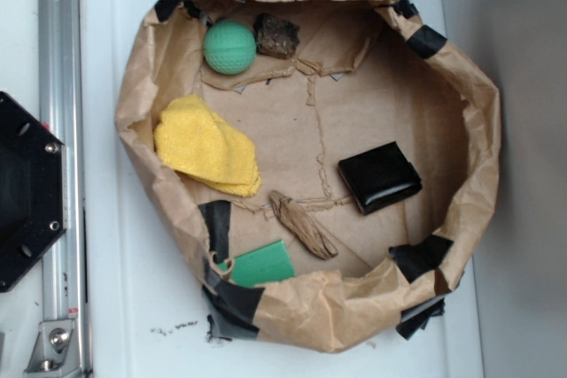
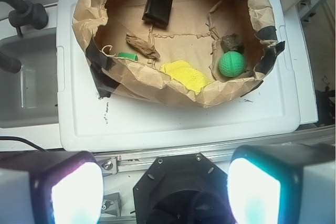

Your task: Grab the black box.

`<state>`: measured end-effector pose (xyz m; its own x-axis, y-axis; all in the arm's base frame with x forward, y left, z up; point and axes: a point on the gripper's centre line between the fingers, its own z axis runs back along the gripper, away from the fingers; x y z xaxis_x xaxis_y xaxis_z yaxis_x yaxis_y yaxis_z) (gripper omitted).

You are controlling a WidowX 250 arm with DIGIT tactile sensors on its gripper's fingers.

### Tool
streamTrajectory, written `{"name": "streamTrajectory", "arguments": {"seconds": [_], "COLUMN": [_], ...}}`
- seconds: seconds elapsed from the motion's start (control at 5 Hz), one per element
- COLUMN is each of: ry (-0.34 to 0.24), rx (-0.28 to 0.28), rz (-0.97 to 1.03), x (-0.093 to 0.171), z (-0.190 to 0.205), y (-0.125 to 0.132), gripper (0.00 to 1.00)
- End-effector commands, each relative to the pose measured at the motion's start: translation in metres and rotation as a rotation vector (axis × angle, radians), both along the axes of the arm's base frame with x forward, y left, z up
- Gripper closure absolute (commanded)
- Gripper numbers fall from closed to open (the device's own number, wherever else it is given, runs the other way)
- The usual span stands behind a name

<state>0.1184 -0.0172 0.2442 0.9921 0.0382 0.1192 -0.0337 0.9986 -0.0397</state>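
Nearest the wrist camera, the gripper frames the bottom edge, its two glowing fingers set wide apart and grasping nothing, above the robot's black base. The black box lies flat on the floor of the crumpled brown paper enclosure, toward its right side in the exterior view, with bare paper all around it and nothing resting on it. Nearest to it, to its left, lies a brown twisted scrap, apart from the box. Farther left sit a folded yellow cloth and, by the lower wall, a green flat block. At the far wall a green ball touches a rough dark-brown lump. Black tape strips patch the rim. The exterior view shows the whole floor from above; in the wrist view the near wall partly hides the cloth and the green block, while the white platform beneath the enclosure appears only in part.
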Motion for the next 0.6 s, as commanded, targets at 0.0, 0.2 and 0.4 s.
{"name": "streamTrajectory", "arguments": {"seconds": [0.0,0.2,0.4], "ry": [0.0,-0.04,-0.095], "rx": [0.0,-0.07,-0.152], "rz": [0.0,0.142,0.274], "x": [0.0,0.05,0.097], "z": [0.0,-0.017,-0.039], "y": [0.0,0.024,0.041], "gripper": [0.0,0.0,0.0]}}
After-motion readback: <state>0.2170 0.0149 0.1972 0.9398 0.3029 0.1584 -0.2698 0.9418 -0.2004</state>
